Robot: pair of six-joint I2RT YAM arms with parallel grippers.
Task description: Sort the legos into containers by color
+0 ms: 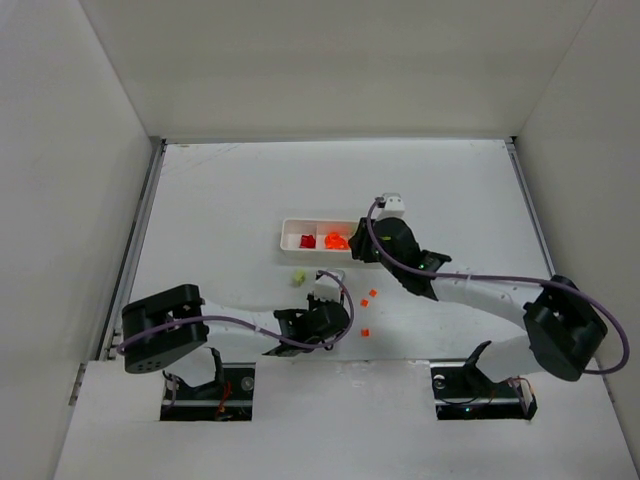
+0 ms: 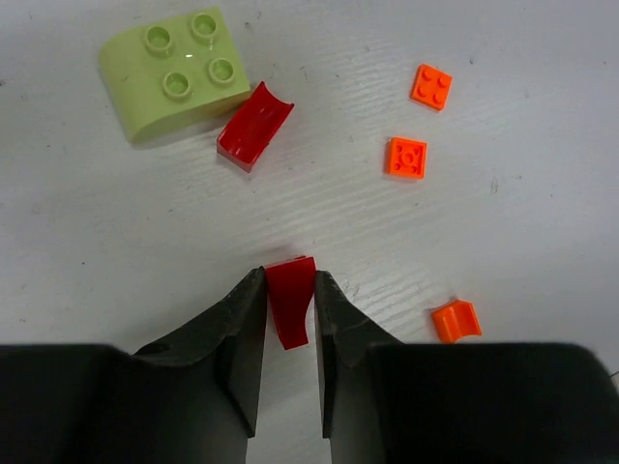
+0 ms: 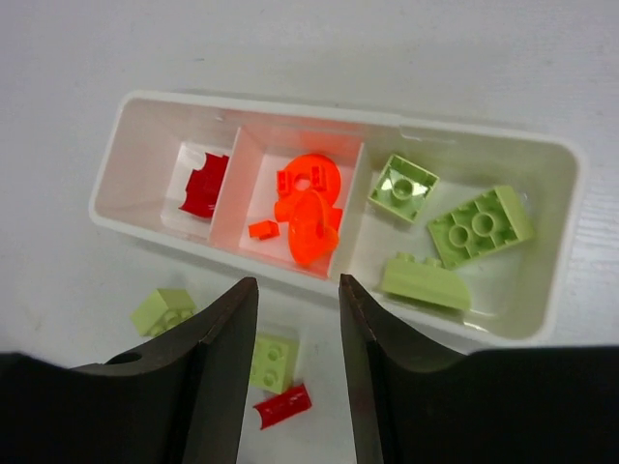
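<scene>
With the tray [image 3: 484, 135] part-filled by colour, the left gripper [image 2: 289, 280] is pinching a red brick [image 2: 290, 311], the right gripper [image 3: 297, 282] gaping, and loose legos [image 2: 174, 72] are waiting.

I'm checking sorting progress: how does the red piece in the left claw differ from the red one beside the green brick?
The held red piece is pinched in the left claw; the loose red piece lies free on the table. The loose one sits right beside the green brick; the held one stands apart. The loose one shows a hollow curved face; the held one is partly hidden. Both are small and red.
</scene>
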